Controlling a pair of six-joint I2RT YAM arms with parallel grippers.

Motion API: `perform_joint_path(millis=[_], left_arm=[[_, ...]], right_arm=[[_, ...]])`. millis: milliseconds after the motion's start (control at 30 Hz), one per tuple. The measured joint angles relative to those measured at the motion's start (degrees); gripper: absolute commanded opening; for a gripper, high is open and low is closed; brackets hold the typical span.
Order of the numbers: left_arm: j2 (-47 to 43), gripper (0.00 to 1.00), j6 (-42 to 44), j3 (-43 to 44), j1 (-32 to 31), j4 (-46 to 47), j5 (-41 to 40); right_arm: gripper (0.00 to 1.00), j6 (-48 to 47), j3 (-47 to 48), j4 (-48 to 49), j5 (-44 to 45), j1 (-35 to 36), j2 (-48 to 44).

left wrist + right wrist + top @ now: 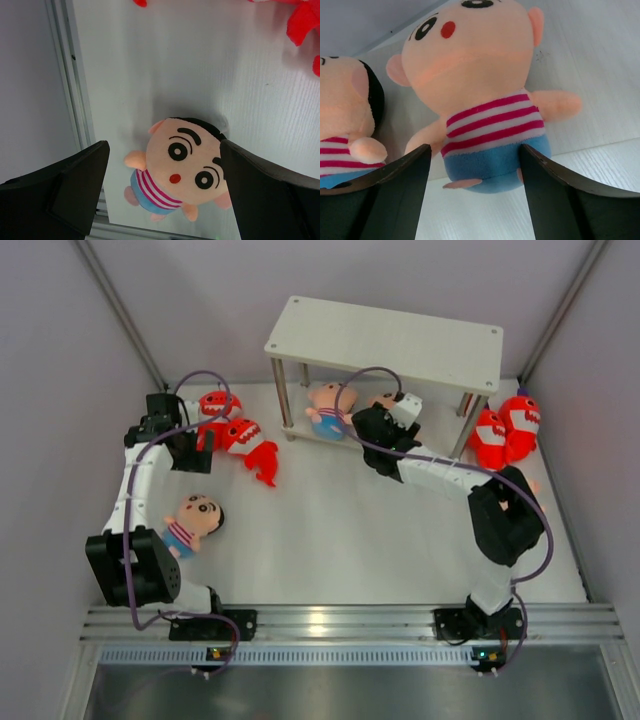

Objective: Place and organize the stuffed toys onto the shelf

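SHELF [385,340]. Two white boards on thin silver legs. It stands at the far middle of the surface [340,530].

BOY DOLLS, four, each peach-headed with a striped shirt and blue shorts.
- first boy doll [485,100]: upright on the lower board under the top board, its front turned towards the right tool.
- second boy doll [328,408]: also on the lower board, towards its left end and just beside the first. Only its black-haired head, one arm and part of its shirt and shorts show in the right wrist view.
- third boy doll [195,520]: lying face up on the surface at the near left, well apart from the shelf.
- fourth boy doll: at the right, mostly hidden under the right arm.

RED SHARKS, four, with white toothy mouths.
- left pair of red sharks [240,435]: on the surface left of the shelf. The farther one is partly hidden by the left arm.
- right pair of red sharks [505,430]: side by side and touching, on the surface by the shelf's right legs.

LEFT TOOL [162,150]. Its fingers stand wide and hold nothing. It sits close beside the left pair of sharks. The third boy doll shows between its fingers but lies clear of them.

RIGHT TOOL [475,147]. It reaches in at the lower board with its fingers spread, one on each side of the first boy doll's blue shorts. One finger overlaps the edge of the shorts in its wrist view, and I cannot tell whether it touches them.
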Motion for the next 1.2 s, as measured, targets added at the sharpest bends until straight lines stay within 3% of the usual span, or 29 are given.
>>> perform_joint_path(millis=[200, 267, 400, 500, 767, 867, 1000, 1033, 1067, 1200], left_arm=[[0.2, 0.98, 0.0, 0.9, -0.1, -0.1, 2.2], [0.4, 0.98, -0.1, 2.5, -1.0, -0.2, 2.2], [3.0, 0.98, -0.3, 8.3, -8.2, 0.0, 1.6], [9.6, 0.98, -1.7, 15.8, -12.3, 0.9, 0.2], [30.1, 0.84, -6.2, 24.6, -11.5, 2.7, -2.8], [34.8, 0.73, -8.0, 26.6, -11.1, 2.7, -1.6], [35.8, 0.3, -10.3, 27.6, -11.0, 2.6, 1.4], [35.8, 0.05, -10.8, 27.8, -11.0, 2.7, 2.5], [35.8, 0.01, -11.3, 27.9, -10.9, 2.9, 3.5], [34.8, 0.0, -12.3, 25.9, -9.7, 3.9, 8.9]], right_arm=[[0.88, -6.4, -1.0, 0.9, -0.1, 0.7, -2.6], [0.89, -9.1, -1.0, 1.0, 0.9, 1.7, -4.3], [0.9, -13.2, -2.8, 2.5, 1.7, 5.0, -11.2], [0.9, -15.3, -5.0, 4.1, 1.1, 6.0, -16.4], [0.88, -19.5, -11.9, 7.4, -1.9, 8.5, -25.3], [0.87, -21.1, -14.2, 8.3, -2.6, 10.1, -28.9], [0.86, -22.6, -15.0, 8.8, -2.8, 11.6, -32.0], [0.86, -22.9, -15.2, 9.0, -3.0, 11.8, -32.6], [0.85, -23.4, -15.5, 9.4, -3.1, 12.1, -33.0], [0.85, -27.1, -17.0, 11.3, -7.5, 13.1, -33.2]])
